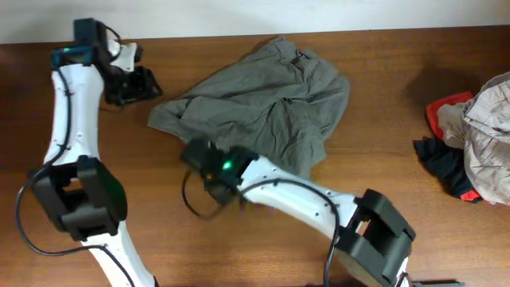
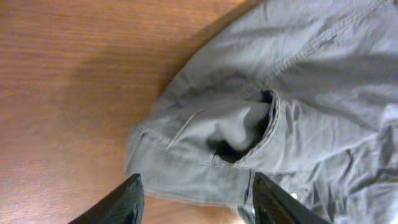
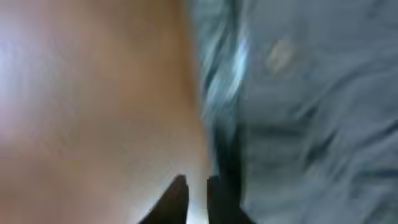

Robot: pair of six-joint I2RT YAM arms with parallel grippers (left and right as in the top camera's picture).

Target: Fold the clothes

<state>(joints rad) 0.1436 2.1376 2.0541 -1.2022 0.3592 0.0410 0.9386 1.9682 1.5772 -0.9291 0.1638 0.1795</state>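
The clothes, a wrinkled grey-olive pair of shorts (image 1: 263, 104), lie crumpled in the middle of the wooden table. My left gripper (image 1: 142, 84) hovers just off their left edge. In the left wrist view its black fingers (image 2: 127, 202) stand apart and open, with the waistband and a gaping pocket of the shorts (image 2: 249, 134) just ahead. My right gripper (image 1: 203, 159) sits at the front left hem. The right wrist view is blurred: the right gripper (image 3: 198, 199) has its fingertips almost together over bare table, beside the edge of the shorts (image 3: 298, 106). Nothing shows between them.
A heap of other garments lies at the table's right edge: red (image 1: 446, 108), black (image 1: 442, 163) and pale beige-grey (image 1: 490, 135). Bare wood (image 1: 382, 64) separates it from the shorts. The table's far edge runs along the top.
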